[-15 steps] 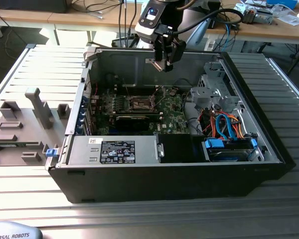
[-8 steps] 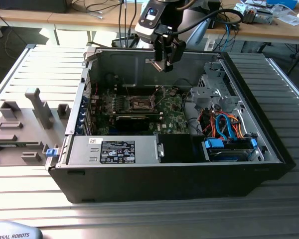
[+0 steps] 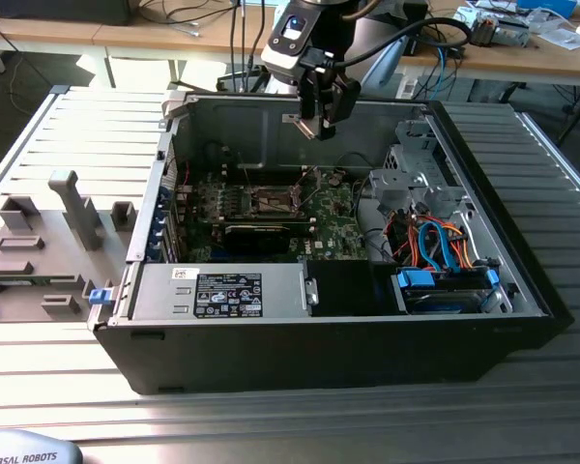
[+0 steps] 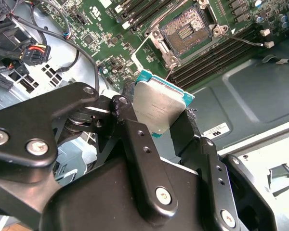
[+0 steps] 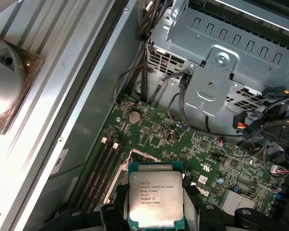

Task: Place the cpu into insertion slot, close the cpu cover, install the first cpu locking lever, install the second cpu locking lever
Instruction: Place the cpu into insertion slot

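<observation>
Gripper (image 3: 320, 124): we see it hang over the open case (image 3: 367, 353), near the case's far wall, with its black fingers (image 4: 135, 127) pointing down at the board.
Jaws: closed on the cpu, one finger pressing each of two opposite edges; we see this grip in both wrist views.
Cpu (image 4: 159, 103): held between the jaws, up off the board and touching nothing but the fingers. In the first wrist view the cpu (image 5: 155, 198) shows its silver-grey lid with a thin green rim round it.
Socket (image 4: 187, 30): below and ahead of the jaws, apart from the cpu; its field of contacts lies bare.
Lever (image 4: 243, 39): a thin wire running out from a socket corner, beside the memory slots (image 4: 216, 55), below the jaws.
Cover: we cannot tell how it stands.
Board (image 5: 202, 149): green, spread beneath the jaws.
Coin cell (image 5: 134, 116): flat on the board, ahead of the jaws.
Drive cage (image 5: 216, 72): grey perforated metal, farther ahead of the jaws, with dark cables trailing past it.
Card (image 3: 256, 232): black, on the board just beside the socket, below the jaws.
Table (image 3: 77, 116): slatted metal under the case.
Fixtures (image 3: 72, 208): grey blocks on the table at the exterior view's left, well apart from the jaws.
</observation>
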`<state>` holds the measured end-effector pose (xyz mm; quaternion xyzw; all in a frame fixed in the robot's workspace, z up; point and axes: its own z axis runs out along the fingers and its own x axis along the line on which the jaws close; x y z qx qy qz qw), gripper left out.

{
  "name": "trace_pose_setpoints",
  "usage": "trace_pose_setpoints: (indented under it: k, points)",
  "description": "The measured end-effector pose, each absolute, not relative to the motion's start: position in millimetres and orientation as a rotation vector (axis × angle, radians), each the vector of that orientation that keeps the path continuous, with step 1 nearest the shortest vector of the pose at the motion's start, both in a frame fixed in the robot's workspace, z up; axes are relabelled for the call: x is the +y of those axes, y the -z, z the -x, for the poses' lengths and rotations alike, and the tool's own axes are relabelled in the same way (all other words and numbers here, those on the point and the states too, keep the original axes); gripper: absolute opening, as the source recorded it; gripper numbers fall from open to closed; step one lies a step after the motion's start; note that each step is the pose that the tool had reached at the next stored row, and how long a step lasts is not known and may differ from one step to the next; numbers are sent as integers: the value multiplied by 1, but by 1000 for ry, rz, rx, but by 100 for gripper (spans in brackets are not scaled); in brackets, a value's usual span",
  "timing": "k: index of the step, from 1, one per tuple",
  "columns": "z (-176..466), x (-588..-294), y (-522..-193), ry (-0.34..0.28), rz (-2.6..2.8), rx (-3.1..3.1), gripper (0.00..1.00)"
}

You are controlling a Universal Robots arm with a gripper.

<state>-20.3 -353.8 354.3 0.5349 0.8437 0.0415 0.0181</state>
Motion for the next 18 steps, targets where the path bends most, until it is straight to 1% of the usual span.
trace_pose_setpoints:
  k: [18]
  points:
    - [20, -354, -353, -128, -1673, 2613, 54]
